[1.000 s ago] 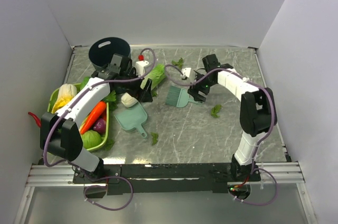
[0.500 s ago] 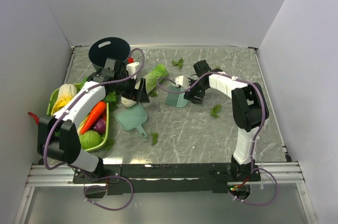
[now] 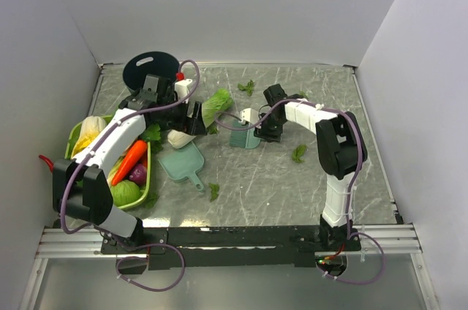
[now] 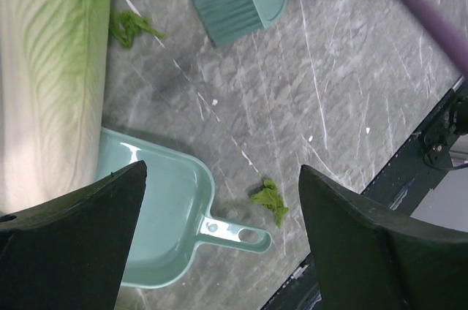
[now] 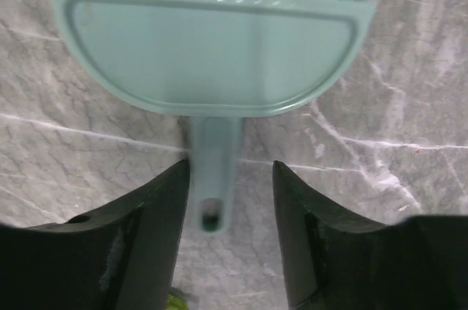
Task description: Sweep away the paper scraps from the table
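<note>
Right claw (image 5: 230, 171) sits low over the brush (image 5: 212, 54) at mid-counter (image 3: 322, 186). Its jaws are partly apart, straddling the thin handle. A gap shows on one side, so the claw looks not yet clamped. The handle runs straight in between the fingers (image 5: 146, 244), with the bristles pointing away toward the dustpan (image 3: 183, 162). The brush's long axis lines up with the claw, so I judge that closing on it is all that's left.

Left claw (image 4: 223, 171) is wide and empty, hovering by the cabbage (image 4: 51, 69) above the dustpan.

The paper scraps (image 3: 299, 153) are loose on the counter. One is just right of the brush, one is near the far edge, and one is toward the near edge past the dustpan handle. The right arm is nearer the brush and the first scrap.
</note>
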`<state>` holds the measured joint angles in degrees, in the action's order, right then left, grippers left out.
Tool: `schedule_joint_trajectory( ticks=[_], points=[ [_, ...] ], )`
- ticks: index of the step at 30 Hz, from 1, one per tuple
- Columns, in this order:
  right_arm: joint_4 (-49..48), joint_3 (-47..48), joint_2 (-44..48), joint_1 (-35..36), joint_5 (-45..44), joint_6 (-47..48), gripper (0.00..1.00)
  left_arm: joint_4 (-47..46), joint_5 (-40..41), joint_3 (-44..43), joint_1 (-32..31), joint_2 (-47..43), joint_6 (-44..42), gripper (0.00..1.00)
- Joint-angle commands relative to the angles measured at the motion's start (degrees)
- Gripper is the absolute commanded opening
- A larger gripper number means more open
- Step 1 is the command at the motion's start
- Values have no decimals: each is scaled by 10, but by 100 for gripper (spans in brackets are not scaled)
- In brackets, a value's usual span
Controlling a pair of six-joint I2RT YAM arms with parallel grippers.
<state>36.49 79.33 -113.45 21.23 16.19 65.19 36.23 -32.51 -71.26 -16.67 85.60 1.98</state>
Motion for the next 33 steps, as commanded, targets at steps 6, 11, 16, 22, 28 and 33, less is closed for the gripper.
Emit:
schedule_joint_trajectory(
  ticks=[6,11,16,22,28,33],
  points=[
    [66,36,-11,-2,-7,-15,22,4,0,-55,2,22,-64,88],
    [109,43,67,-18,38,-56,15,-46,41,-53,1,-30,-202,90],
    [170,71,120,-22,98,-111,11,-111,12,-6,-4,-81,-313,90],
    [236,129,124,-22,175,-182,8,-93,-13,10,-64,-114,-479,91],
    [295,275,59,-22,212,-248,3,-135,8,62,-116,-131,-650,91],
    [323,364,22,-14,238,-287,1,-250,33,114,-149,-139,-728,91]
  ],
)
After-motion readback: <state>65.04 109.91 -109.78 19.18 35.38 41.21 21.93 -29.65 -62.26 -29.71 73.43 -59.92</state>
